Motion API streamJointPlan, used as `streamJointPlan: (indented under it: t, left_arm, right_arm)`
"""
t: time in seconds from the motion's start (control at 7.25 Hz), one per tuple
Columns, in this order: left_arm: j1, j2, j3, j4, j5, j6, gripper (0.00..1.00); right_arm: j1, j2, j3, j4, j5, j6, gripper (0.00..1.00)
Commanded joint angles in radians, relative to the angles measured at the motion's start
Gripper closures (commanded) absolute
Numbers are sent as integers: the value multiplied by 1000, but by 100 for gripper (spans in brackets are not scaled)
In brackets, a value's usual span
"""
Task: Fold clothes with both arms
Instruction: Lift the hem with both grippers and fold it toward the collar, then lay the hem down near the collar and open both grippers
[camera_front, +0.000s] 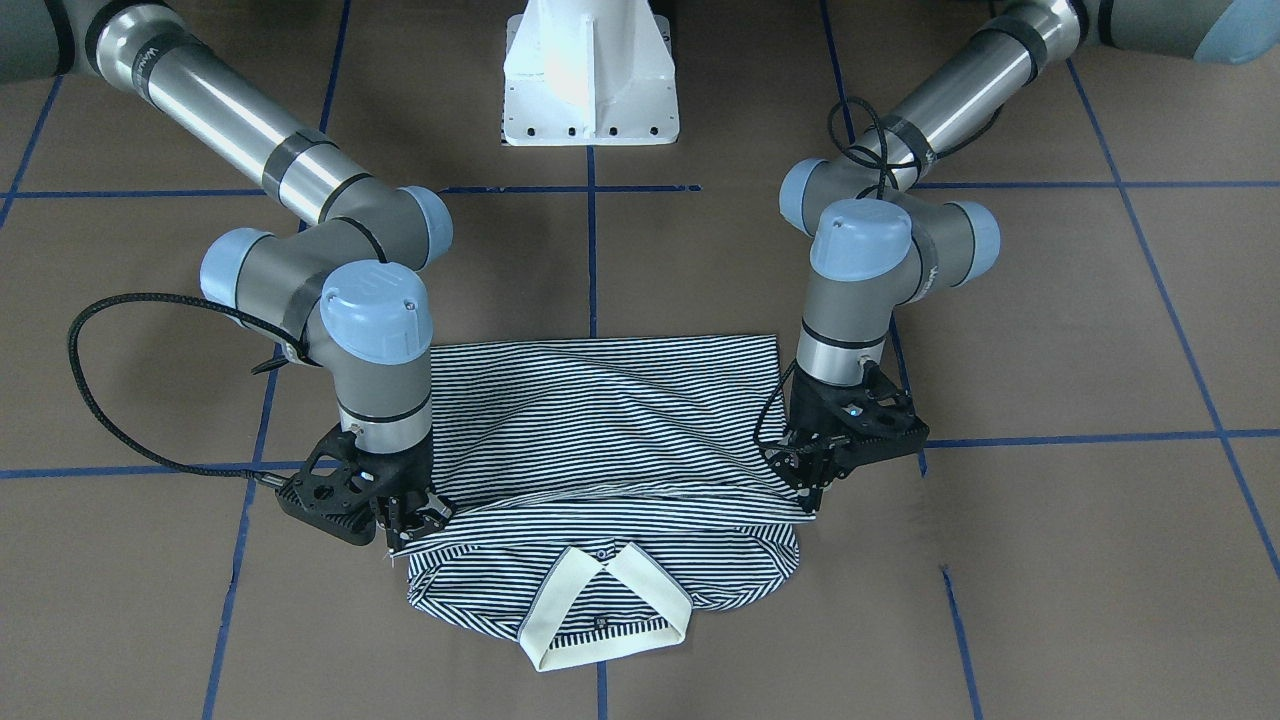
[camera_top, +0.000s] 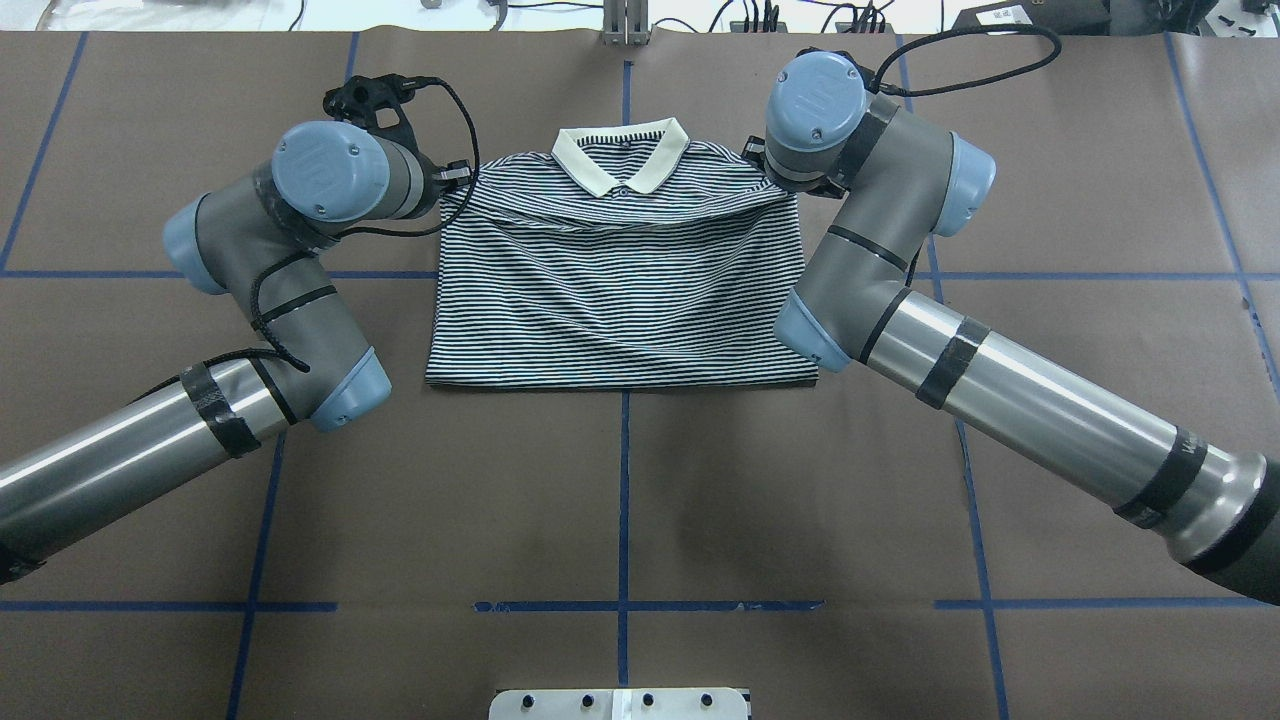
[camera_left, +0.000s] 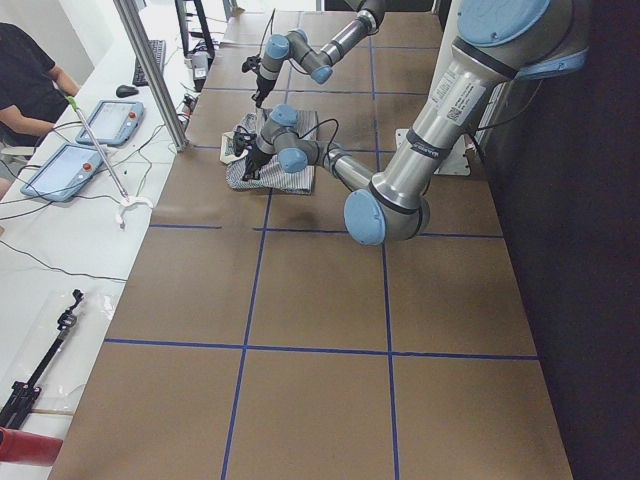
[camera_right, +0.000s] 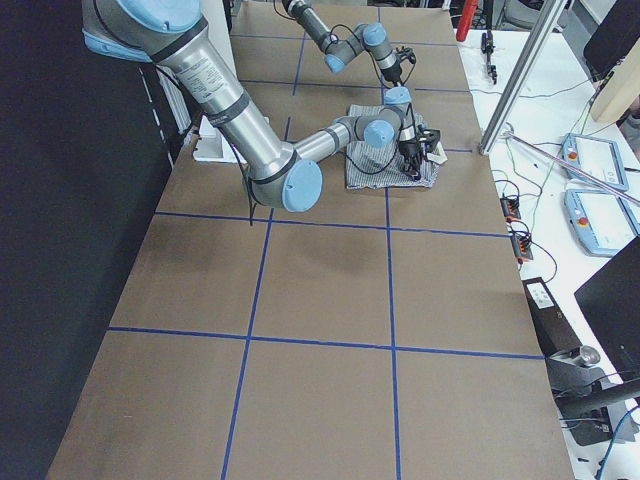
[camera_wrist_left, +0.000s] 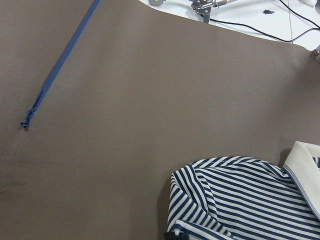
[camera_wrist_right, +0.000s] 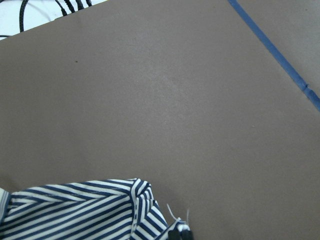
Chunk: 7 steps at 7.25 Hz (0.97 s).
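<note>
The navy-and-white striped polo shirt lies on the brown table, its lower part folded up over the chest toward the cream collar. In the overhead view the shirt lies between the arms, collar at the far side. My left gripper is shut on the folded layer's corner at one shoulder. My right gripper is shut on the opposite corner. The held edge runs taut between them, just short of the collar. The wrist views show striped cloth at the fingertips.
The white pedestal base stands at the robot's side of the table. Blue tape lines cross the brown surface. Beyond the far edge is a white bench with tablets and cables.
</note>
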Motion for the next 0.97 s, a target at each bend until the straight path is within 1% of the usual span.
streamJointPlan:
  t: [0.0, 0.14, 0.28, 0.83]
  left_arm:
    - [-2, -10, 44, -32, 8, 12, 100]
    - [-4, -10, 44, -36, 8, 17, 100]
    - [-23, -10, 44, -58, 6, 32, 100]
    - [-30, -5, 43, -59, 6, 50, 100]
  right_arm:
    - [9, 33, -50, 18, 2, -9, 100]
    - [11, 51, -57, 16, 2, -8, 100]
    - [15, 54, -59, 16, 7, -9, 100]
    - [15, 53, -77, 18, 7, -12, 100]
